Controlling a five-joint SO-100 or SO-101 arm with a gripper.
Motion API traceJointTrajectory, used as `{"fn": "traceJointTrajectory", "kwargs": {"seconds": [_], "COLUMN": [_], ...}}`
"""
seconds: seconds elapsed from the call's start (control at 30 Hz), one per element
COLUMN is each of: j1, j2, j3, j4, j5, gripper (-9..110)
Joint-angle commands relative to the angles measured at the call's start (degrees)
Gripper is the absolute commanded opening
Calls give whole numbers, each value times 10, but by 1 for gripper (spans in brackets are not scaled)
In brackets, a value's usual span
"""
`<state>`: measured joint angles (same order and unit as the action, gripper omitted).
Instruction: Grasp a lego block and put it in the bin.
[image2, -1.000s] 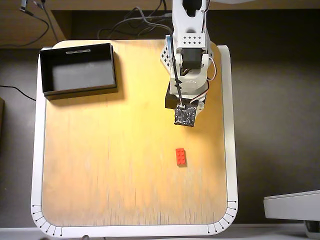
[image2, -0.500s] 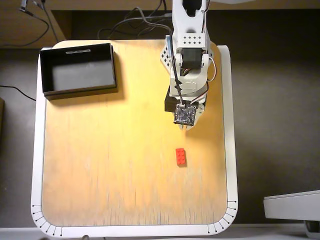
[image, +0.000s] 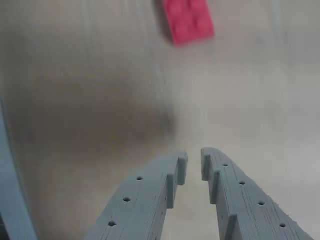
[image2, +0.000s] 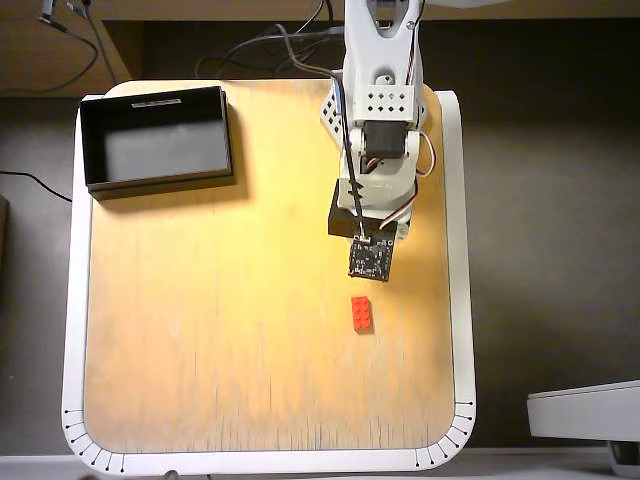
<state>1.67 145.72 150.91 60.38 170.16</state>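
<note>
The lego block (image2: 362, 314) lies flat on the desk (image2: 200, 330), studs up, just beyond the arm's (image2: 378, 120) camera board as the overhead view shows it, with its long side running away from the arm. In the wrist view the block (image: 188, 20) sits near the top edge, ahead of the pincer (image: 194, 161) and slightly off its centre line. The pincer holds nothing, and its two grey fingertips stand nearly pressed together with only a thin slit between them.

The block looks light, hard and stiff, with smooth plastic sides that could slip under a skewed squeeze. The best hold is probably across its two long sides at mid-length, which calls for spreading the fingers first.

The bin (image2: 90, 150) stands well away from the block, at the desk's far corner, empty. Bare desk lies between block and bin, with nothing in the way.
</note>
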Motion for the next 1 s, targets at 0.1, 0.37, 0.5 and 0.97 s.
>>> {"fn": "traceJointTrajectory", "kwargs": {"seconds": [0.1, 0.37, 0.5, 0.97], "j1": [11, 11, 12, 41], "j2": [-78, -170, -227, -351], "j3": [-168, -237, -265, -339], "j4": [-20, -20, -20, -69], "j5": [5, 33, 54, 109], "gripper": [1, 5, 8, 18]}}
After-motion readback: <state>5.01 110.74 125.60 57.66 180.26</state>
